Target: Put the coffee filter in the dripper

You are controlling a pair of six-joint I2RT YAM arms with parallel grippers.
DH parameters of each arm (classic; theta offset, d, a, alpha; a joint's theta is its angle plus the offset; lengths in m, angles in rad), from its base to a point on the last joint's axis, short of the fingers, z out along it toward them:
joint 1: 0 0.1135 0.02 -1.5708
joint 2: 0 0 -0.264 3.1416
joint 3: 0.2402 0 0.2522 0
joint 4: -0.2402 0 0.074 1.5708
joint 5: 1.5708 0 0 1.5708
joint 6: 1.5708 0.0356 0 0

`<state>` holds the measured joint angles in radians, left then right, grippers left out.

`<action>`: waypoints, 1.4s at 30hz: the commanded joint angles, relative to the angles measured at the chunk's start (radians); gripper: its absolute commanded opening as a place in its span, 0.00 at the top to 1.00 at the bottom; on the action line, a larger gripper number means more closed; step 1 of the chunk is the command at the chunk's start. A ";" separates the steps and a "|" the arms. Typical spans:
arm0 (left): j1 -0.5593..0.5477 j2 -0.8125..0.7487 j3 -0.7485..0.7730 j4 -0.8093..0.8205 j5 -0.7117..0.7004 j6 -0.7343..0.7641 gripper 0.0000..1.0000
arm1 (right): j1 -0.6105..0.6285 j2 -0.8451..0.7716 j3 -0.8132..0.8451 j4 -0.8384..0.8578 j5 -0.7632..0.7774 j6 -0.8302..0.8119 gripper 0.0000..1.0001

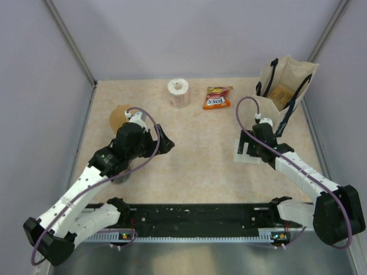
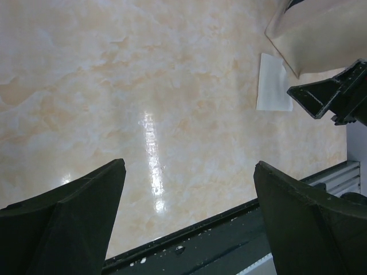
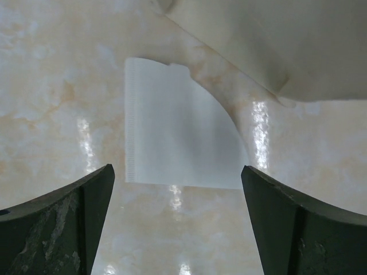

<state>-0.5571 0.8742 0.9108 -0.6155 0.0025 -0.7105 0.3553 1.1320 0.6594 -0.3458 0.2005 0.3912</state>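
The white fan-shaped paper coffee filter lies flat on the right side of the pale marbled beige table. It is just beside the foot of a beige canvas tote bag with dark handles; whether filter and bag touch cannot be told. The right gripper hangs directly over the filter, its two dark fingers spread wide with the sheet showing between them and nothing in its grasp. The left gripper is over bare tabletop left of the middle, well apart from the filter, its fingers likewise wide apart and empty. On the left side of the table a tan rounded object sits partly hidden behind the left arm, too covered to name. A small greyish thing lies under that same arm, and it cannot be identified either. Near the far edge a white paper roll stands upright. Just to its right a red-and-orange snack packet lies flat.
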 commanded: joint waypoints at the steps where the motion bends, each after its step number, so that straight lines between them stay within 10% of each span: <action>1: -0.036 0.055 -0.015 0.137 0.030 0.026 0.01 | -0.055 -0.021 -0.030 -0.024 0.004 0.040 0.08; 42: -0.075 0.057 -0.076 0.183 -0.062 0.040 0.01 | -0.101 0.186 -0.058 0.243 -0.164 0.008 0.22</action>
<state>-0.6289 0.9440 0.8391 -0.4702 -0.0322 -0.6838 0.2634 1.3548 0.5877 -0.1188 0.1265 0.4149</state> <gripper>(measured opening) 0.986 0.808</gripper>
